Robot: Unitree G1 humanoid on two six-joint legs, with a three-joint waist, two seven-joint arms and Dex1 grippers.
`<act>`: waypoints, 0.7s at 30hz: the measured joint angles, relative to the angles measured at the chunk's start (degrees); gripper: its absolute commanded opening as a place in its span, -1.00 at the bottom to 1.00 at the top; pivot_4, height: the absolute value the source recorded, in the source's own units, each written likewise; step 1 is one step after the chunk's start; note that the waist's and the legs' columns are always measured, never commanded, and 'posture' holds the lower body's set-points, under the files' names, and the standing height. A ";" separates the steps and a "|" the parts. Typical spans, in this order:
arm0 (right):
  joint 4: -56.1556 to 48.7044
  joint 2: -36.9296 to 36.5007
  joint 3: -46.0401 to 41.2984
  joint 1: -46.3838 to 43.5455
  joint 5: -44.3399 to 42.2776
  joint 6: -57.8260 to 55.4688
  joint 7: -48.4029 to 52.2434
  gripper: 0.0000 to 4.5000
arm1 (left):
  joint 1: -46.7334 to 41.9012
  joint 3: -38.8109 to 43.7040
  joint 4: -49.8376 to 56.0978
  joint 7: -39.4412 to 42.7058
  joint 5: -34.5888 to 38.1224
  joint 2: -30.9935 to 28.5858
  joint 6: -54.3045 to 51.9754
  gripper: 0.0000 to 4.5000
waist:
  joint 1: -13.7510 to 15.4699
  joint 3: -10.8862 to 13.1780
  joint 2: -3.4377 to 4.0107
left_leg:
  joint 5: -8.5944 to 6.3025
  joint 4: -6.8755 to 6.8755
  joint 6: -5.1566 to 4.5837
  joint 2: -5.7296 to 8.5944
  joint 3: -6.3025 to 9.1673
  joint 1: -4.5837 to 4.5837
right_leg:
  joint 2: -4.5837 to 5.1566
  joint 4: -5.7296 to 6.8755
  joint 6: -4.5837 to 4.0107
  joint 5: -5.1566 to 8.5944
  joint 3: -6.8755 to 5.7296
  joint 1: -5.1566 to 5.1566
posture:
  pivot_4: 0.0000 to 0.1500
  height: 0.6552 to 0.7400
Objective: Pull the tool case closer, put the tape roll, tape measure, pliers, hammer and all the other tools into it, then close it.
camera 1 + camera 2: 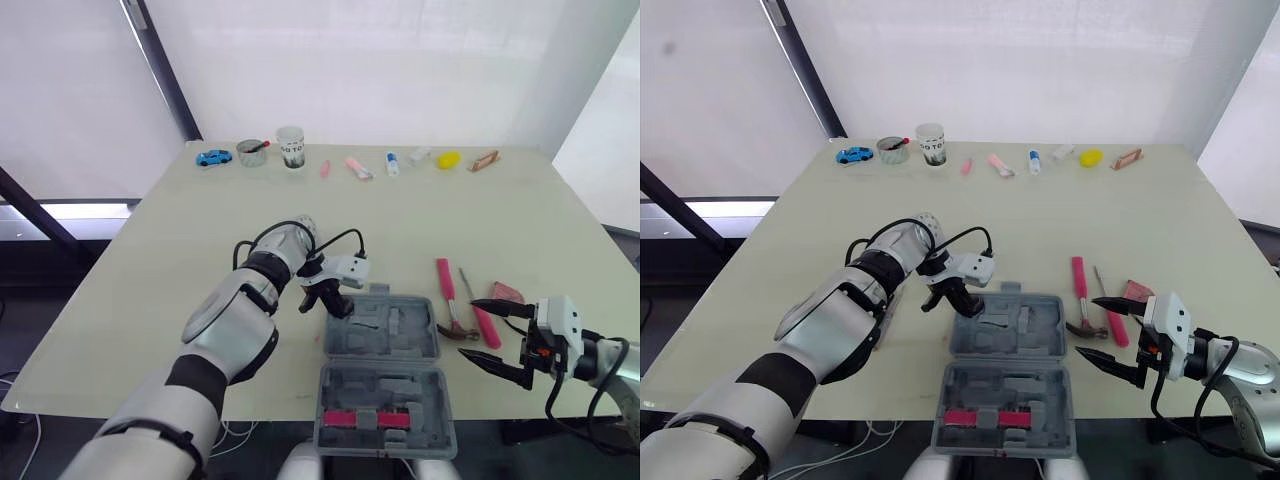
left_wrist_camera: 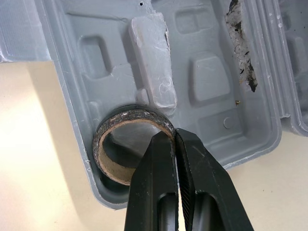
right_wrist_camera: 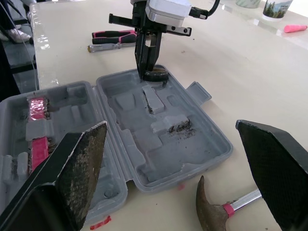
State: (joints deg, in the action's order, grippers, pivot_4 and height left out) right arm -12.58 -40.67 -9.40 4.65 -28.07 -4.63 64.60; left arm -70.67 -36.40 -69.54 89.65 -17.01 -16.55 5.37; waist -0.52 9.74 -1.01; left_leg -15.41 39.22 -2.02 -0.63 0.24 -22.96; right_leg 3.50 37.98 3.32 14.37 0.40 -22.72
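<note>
The grey tool case (image 1: 400, 345) lies open near the table's front edge, with a pink insert (image 1: 365, 418) in its near half. My left gripper (image 2: 174, 137) is shut on the wall of the tape roll (image 2: 109, 159), which sits in the far-left corner of the case's far half (image 3: 156, 74). To the right of the case lie the pink-handled hammer (image 1: 447, 290) and a pink-handled screwdriver (image 1: 484, 324). My right gripper (image 1: 497, 335) hovers open and empty just right of them. Pink-and-black pliers (image 3: 113, 34) lie on the table beyond the case in the right wrist view.
A reddish object (image 1: 507, 292) lies by the right gripper. Along the far edge stand a blue toy car (image 1: 213, 157), a grey cup (image 1: 252, 152), a white cup (image 1: 290, 147), pink items (image 1: 358, 167), a yellow object (image 1: 449, 159) and a brown piece (image 1: 484, 160).
</note>
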 measured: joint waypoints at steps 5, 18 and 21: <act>0.00 0.00 0.00 0.02 0.00 0.00 -0.03 1.00 | 0.00 0.02 0.00 0.00 -0.46 -0.01 0.10 0.49 | 0.00 0.00 0.00 | 0.00 0.00 0.00 0.00 0.00 0.00 | 0.00 0.00 0.00 0.00 0.00 0.00 | 1.00 1.00; 0.00 0.01 0.00 0.06 0.06 0.00 -0.28 1.00 | -0.04 -0.81 1.28 0.14 1.17 -0.53 1.32 0.96 | 0.04 0.00 0.00 | 0.00 0.02 0.00 0.00 0.01 -0.01 | 0.00 0.00 0.03 -0.03 0.00 0.00 | 1.00 1.00; 0.01 0.07 0.00 0.06 0.10 0.00 -0.51 1.00 | -0.11 -2.64 2.60 0.14 2.94 -1.39 1.35 0.96 | 0.03 0.00 0.00 | 0.00 0.02 0.00 0.00 0.01 -0.01 | 0.00 0.00 0.03 -0.02 0.00 0.00 | 1.00 1.00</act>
State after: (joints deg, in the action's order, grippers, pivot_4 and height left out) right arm -12.57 -40.60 -9.40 4.71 -27.97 -4.62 64.09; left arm -70.78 -39.04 -66.93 89.79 -14.06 -17.93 6.72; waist -0.49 9.74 -1.01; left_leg -15.41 39.24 -2.02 -0.63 0.24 -22.97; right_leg 3.50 37.99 3.35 14.34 0.40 -22.72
